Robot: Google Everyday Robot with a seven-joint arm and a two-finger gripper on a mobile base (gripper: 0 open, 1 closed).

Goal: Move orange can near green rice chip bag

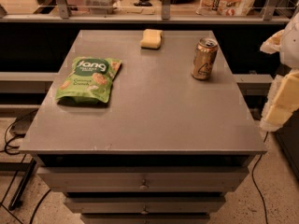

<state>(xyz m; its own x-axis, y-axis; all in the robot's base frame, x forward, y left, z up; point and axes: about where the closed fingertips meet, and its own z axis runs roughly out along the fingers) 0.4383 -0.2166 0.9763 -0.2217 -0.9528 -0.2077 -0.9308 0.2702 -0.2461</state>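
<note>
Camera view: golden can; tool right.

gripper at table's right; open tabletop between can and bag

The pincer, at the right edge, is blocky, pale yellow below and white above.

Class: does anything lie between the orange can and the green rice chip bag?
Nothing visible does: bare tabletop separates the orange can and the green rice chip bag. The yellow sponge sits behind that line. The gripper is at the right edge.
</note>
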